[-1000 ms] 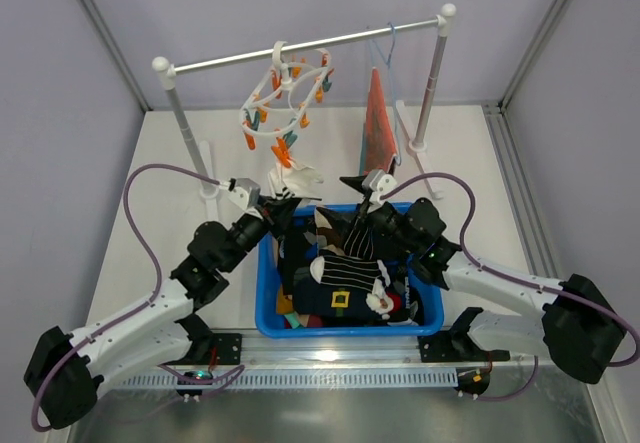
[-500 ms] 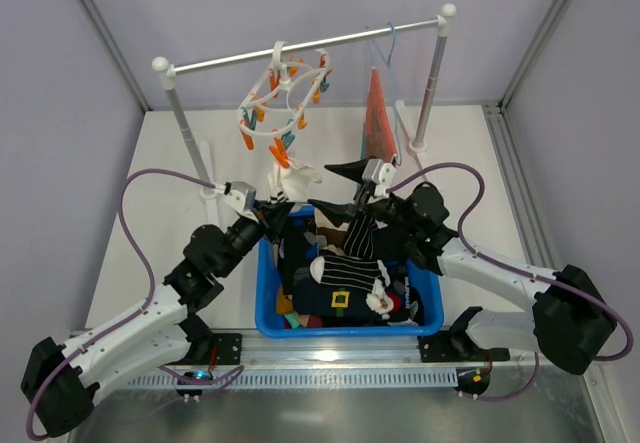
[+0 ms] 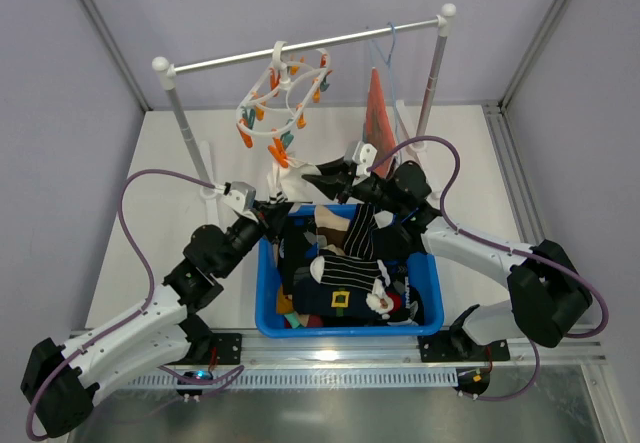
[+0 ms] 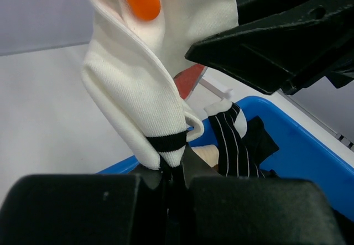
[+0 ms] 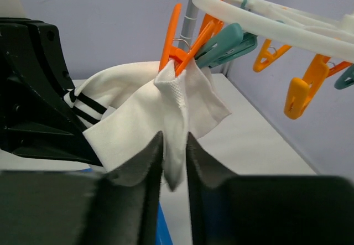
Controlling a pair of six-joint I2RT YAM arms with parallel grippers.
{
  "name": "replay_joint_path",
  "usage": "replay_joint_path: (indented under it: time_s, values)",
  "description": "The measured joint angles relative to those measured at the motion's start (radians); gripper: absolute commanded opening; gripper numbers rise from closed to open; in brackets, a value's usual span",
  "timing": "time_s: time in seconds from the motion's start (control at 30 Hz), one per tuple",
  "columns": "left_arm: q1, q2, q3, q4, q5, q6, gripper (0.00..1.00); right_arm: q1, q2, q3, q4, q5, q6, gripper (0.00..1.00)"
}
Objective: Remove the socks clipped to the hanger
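White knit cloth is what both arms are working on: a white ankle sock with black cuff stripes (image 4: 138, 84) hangs from an orange plastic peg (image 5: 178, 43) on the white plastic oval-ring hanger (image 5: 276, 25). The hanger hooks over the silver rail (image 3: 220, 59) at the far side of the pale surface (image 3: 470, 153).

The left gripper (image 4: 174, 173) has its fingers pressed together on the striped cuff, low down by the far-left corner of the blue plastic basket (image 3: 263, 283). That hold seems meant to keep the sock taut and steady. The right gripper (image 5: 174, 151) sits higher, just under the peg, with its fingers drawn in on a fold of the sock so that cloth fills the narrow gap between them. This is probably the spot from which a pull would slip the sock free. A heap of dark and striped socks (image 3: 345, 283) already lies in the basket.

A second ago the right arm was above the basket's far edge with its fingers spread wide. It has since swung left and farther out to the sock, and the fingers have narrowed onto the cloth. The left gripper's pinch on the cuff is as it was.
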Motion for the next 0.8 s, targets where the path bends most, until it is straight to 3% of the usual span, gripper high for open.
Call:
replay_joint_path:
  time_s: [0.03, 0.07, 0.17, 0.2, 0.3, 0.57, 0.7, 0.8]
  values:
    - [0.000, 0.000, 0.000, 0.000, -0.002, 0.000, 0.00, 0.000, 0.006, 0.003, 0.000, -0.010, 0.003, 0.07]
    - [0.000, 0.000, 0.000, -0.001, -0.005, 0.000, 0.01, 0.000, 0.011, 0.003, 0.003, -0.024, 0.010, 0.04]
    - [0.000, 0.001, 0.000, -0.006, -0.025, 0.006, 0.44, 0.000, 0.014, 0.003, 0.020, -0.061, 0.040, 0.04]
    - [0.000, 0.001, 0.000, -0.010, -0.033, 0.008, 0.73, 0.000, 0.013, 0.003, 0.027, -0.072, 0.050, 0.04]
    - [0.000, -0.001, 0.000, -0.034, -0.076, 0.000, 0.99, 0.001, -0.010, 0.003, 0.027, -0.098, 0.072, 0.04]
    - [0.000, -0.151, -0.008, -0.128, -0.194, -0.035, 0.99, 0.068, -0.165, 0.003, -0.061, -0.071, 0.036, 0.04]
    - [0.000, -0.224, 0.017, -0.177, -0.213, -0.063, 1.00, 0.106, -0.164, 0.003, -0.107, -0.032, -0.006, 0.04]
    - [0.000, -0.192, 0.108, -0.230, -0.227, -0.080, 1.00, 0.125, -0.126, 0.003, -0.139, 0.001, -0.035, 0.04]
